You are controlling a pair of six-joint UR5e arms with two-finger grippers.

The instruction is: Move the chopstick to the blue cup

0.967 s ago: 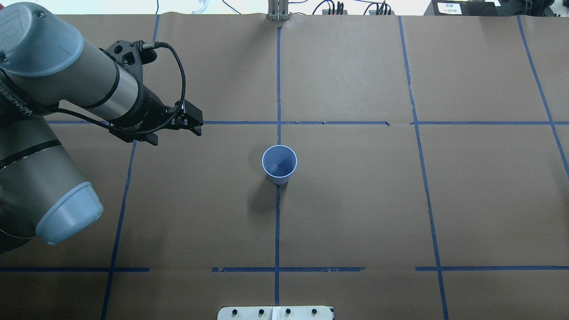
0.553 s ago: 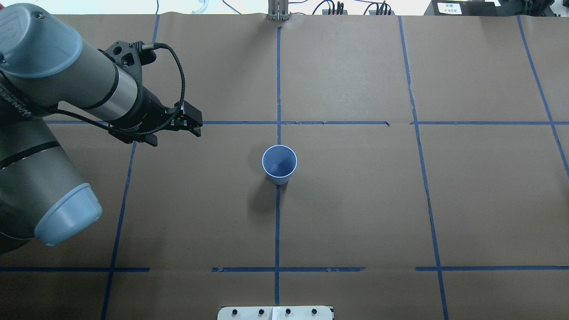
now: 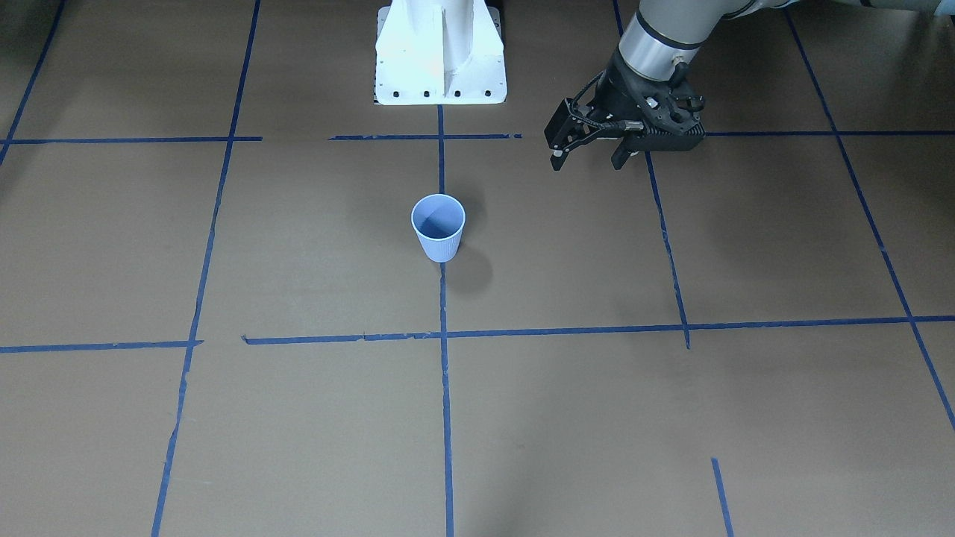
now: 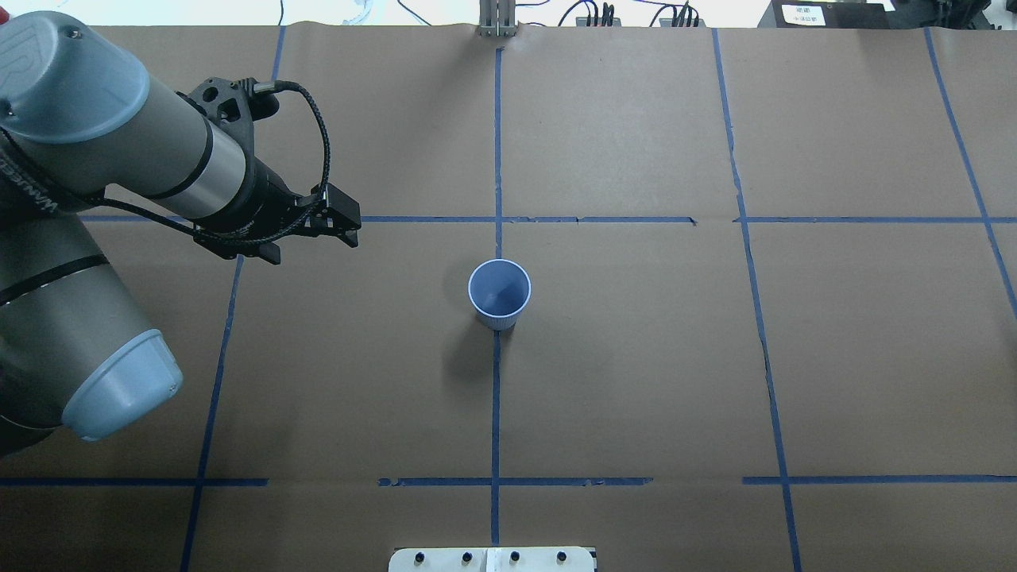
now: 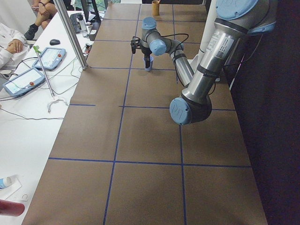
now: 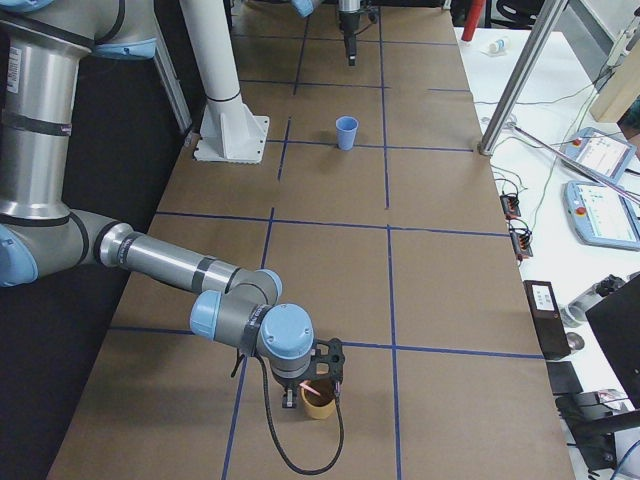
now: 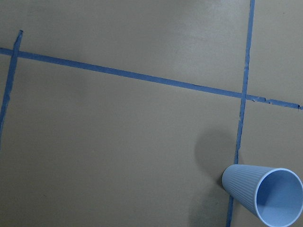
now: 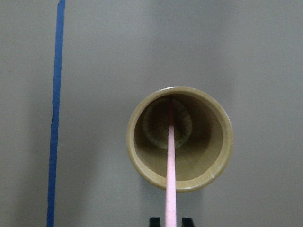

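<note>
Brown-papered counter (image 4: pixel 636 357), blue tape grid (image 4: pixel 496 397). Standing upright near the middle is the blue cup (image 4: pixel 499 292), well apart from the left hand (image 4: pixel 349 225), out beyond its fingertips. That hand hovers above the counter; it is spread wide. Directly under the right hand (image 8: pixel 169 221) sits a tan cup (image 8: pixel 142 156). Standing in it, the chopstick (image 8: pixel 170 161) runs up between that hand's fingers (image 8: pixel 154 221): fingers apart, a thin gap either side.
</note>
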